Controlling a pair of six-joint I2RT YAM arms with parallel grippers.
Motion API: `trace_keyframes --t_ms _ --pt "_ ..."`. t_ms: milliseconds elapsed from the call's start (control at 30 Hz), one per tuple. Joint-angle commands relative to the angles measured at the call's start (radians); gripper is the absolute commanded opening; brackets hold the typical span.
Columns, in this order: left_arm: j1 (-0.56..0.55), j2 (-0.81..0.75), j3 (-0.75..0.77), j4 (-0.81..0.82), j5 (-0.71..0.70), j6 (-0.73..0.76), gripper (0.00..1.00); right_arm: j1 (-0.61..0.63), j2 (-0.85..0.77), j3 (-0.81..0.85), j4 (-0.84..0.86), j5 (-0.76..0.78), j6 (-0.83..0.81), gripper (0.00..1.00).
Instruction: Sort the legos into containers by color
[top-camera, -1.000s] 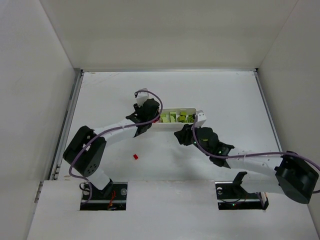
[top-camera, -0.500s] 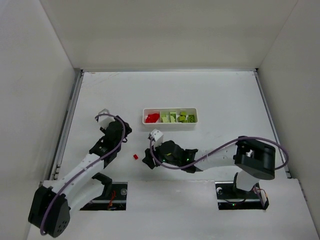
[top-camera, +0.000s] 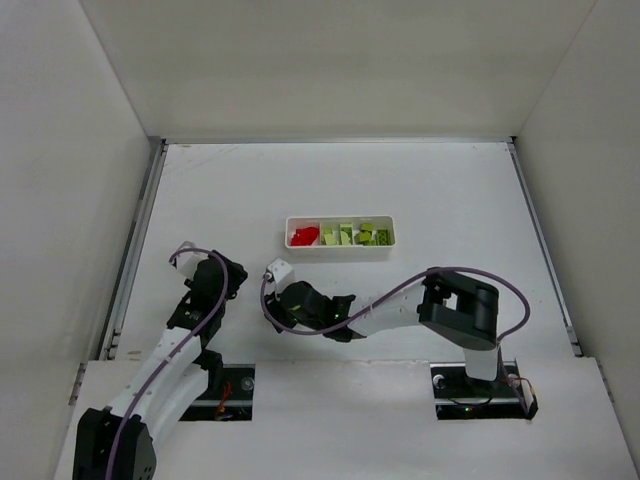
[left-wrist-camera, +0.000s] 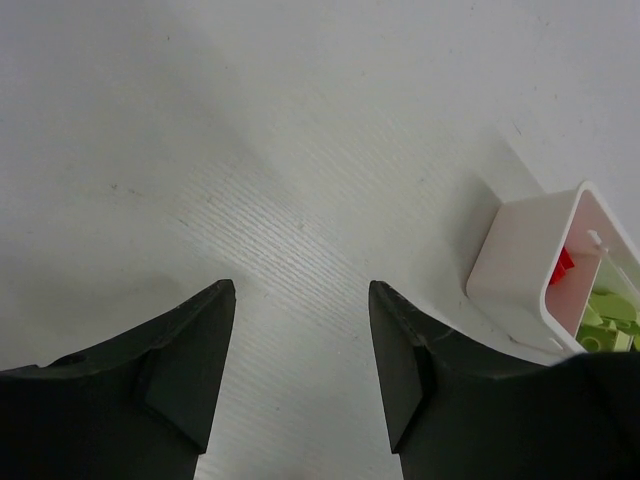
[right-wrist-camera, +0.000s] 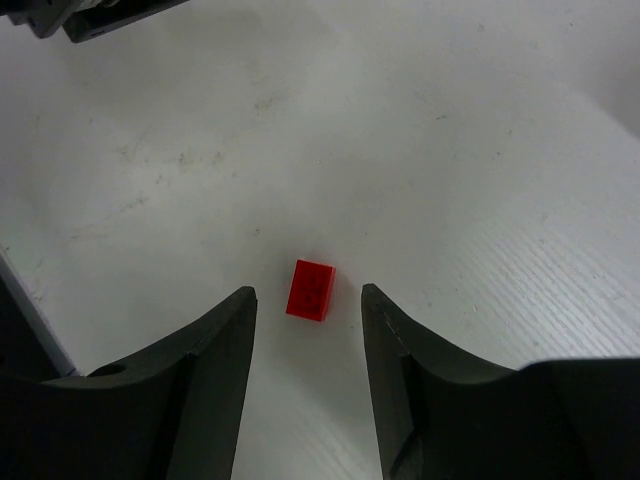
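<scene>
The containers are the compartments of a white tray (top-camera: 340, 252): red legos (top-camera: 303, 236) in the left one, yellow-green legos (top-camera: 358, 236) in the middle and right ones. One red lego (right-wrist-camera: 310, 290) lies flat on the table between the fingers of my right gripper (right-wrist-camera: 308, 300), which is open and not touching it. In the top view the right gripper (top-camera: 278, 308) hides that brick. My left gripper (left-wrist-camera: 300, 290) is open and empty over bare table, at the near left (top-camera: 222, 280). Its wrist view shows the tray's left end (left-wrist-camera: 520, 265).
White walls enclose the table on three sides. A metal rail (top-camera: 135, 250) runs along the left edge. Both arm bases sit at the near edge, and the right arm's purple cable (top-camera: 400, 290) loops over the table's near middle.
The left arm has pulled back from the tray to the near left. The right arm has swung left from beside the tray and now straddles the loose red lego.
</scene>
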Motion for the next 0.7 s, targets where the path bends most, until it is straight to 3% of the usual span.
trace_keyframes --t_ms 0,167,333,667 --pt "0.015 -0.021 -0.019 0.033 0.039 -0.024 0.53 0.023 0.037 0.076 -0.043 0.043 -0.026 0.51" --pt "0.02 -0.035 -0.031 0.044 0.041 -0.014 0.54 0.034 0.087 0.132 -0.101 0.062 -0.044 0.46" --pt "0.02 -0.04 -0.038 0.056 0.041 -0.004 0.55 0.04 0.115 0.179 -0.172 0.116 -0.047 0.26" --pt "0.013 -0.063 -0.039 0.051 0.041 0.008 0.58 0.029 0.005 0.155 -0.175 0.13 -0.038 0.2"
